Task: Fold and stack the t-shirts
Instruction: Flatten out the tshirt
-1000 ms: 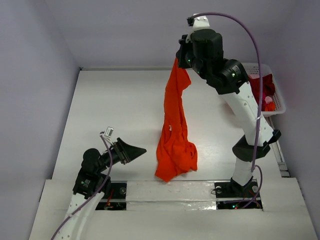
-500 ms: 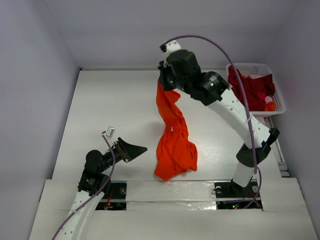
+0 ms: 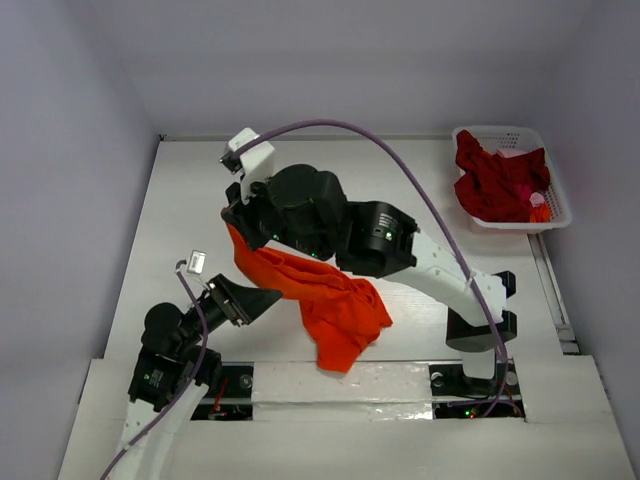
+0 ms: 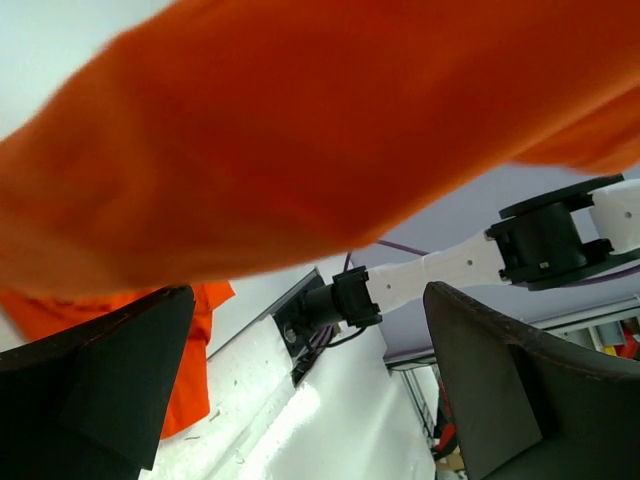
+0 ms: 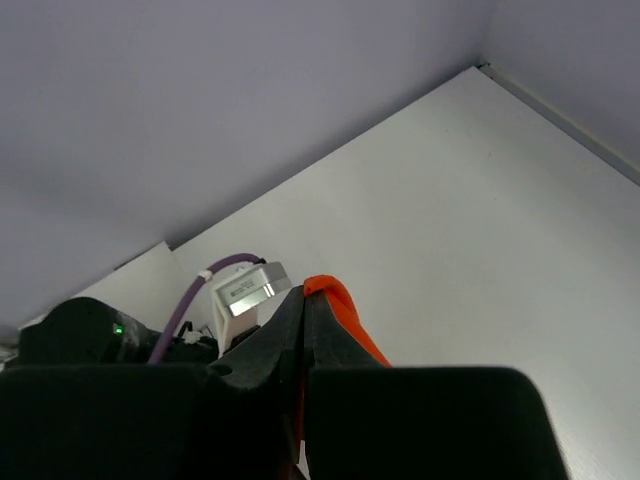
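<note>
While the left gripper (image 3: 258, 300) waits wide open at the front, the right gripper (image 5: 303, 325), clamped on the orange t-shirt (image 3: 335, 305), has swung left and down, bringing the cloth just over those open jaws, probably for a two-handed spread. Farther back, the crimson t-shirt (image 3: 495, 180) lies bunched in the white basket (image 3: 557, 218); no writing is legible.

Orange shirt (image 3: 335, 300) half-aloft, crimson shirt (image 3: 495, 185) crumpled
</note>
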Tool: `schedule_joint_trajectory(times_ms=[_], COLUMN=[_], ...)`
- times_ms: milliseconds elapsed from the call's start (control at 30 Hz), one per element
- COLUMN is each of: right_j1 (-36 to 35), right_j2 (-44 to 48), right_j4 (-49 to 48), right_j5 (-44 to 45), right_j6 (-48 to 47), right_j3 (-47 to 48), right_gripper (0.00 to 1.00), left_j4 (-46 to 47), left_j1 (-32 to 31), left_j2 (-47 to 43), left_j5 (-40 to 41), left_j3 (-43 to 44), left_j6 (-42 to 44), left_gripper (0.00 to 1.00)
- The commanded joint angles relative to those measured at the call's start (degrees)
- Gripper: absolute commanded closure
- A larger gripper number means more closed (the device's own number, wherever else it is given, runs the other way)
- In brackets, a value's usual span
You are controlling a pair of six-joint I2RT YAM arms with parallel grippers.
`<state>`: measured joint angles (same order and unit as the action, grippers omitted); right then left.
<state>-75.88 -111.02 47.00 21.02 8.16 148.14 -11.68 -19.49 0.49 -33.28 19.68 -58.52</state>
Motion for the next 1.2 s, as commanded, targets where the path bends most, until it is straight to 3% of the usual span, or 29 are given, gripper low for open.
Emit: schedule_joint_trajectory(times_ms=[0,200,333,600,1000,1167], right_j1=[0.20,6.25,16.34,30.50,41.25,46.16], right_j2=[-0.78,-1.83,-0.95,2.04,2.74,1.51], right_j4=[-5.60,-4.38,-1.92,-0.95,0.80,2.65], right_j5=[3.85,3.77,3.33,6.93,15.80,15.11], right_j6=[-2.36,3.07,10.37,8.80,16.08,19.43], right_j3=[-0.82,-0.21,-1.96,-4.97,-10.41,-11.20], right_gripper=[1.00,1.00,1.00,1.00,1.00,1.00], left_j4=[-5.54,-1.16,3.15,2.37,1.58,1.23], left_j1=[-0.29,-0.29,-0.29,-0.29,-0.29,-0.29], left_j2=[-8.40,-7.61,-6.38,-5.94,-6.56,-6.47], left_j5=[1.72,0.76,-0.55,-0.91,-1.62,-1.70], left_j3=[4.13,0.10,-5.35,-4.30,-5.00,-4.48], left_j6=[3.59,1.13,-1.15,-0.19,-0.54,-0.80], left_gripper=[0.01,0.01,0.01,0.01,0.01,0.01])
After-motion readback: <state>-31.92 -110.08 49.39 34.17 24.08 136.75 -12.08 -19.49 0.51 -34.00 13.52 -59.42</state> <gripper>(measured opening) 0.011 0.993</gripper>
